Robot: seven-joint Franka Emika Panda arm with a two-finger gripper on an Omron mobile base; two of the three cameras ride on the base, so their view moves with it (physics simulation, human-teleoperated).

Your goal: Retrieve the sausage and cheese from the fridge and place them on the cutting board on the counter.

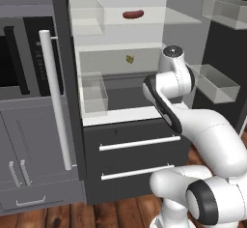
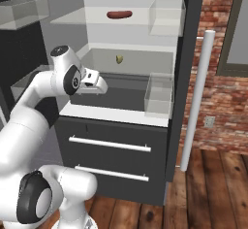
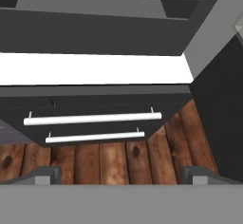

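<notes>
The fridge (image 1: 137, 131) stands open with its lower drawers shut. On its upper glass shelf lies the reddish-brown sausage (image 1: 133, 14) (image 2: 118, 14). The small yellowish cheese (image 1: 130, 59) (image 2: 119, 58) sits at the back of the shelf below. My gripper (image 2: 95, 84) hovers in front of the lowest shelf, left of and below the cheese, pointing down. In the hand view it is open (image 3: 122, 175), with nothing between its fingers, looking at the drawer handles (image 3: 92, 119) and the floor. The cutting board and counter are out of view.
Clear bins (image 1: 94, 94) (image 2: 159, 94) hang on the two open doors (image 1: 214, 82). A door's long silver handle (image 1: 54, 96) (image 2: 196, 102) juts forward. Grey oven cabinet (image 1: 19, 125) to the left, brick wall (image 2: 218, 102) to the right, wooden floor (image 3: 114, 161) below.
</notes>
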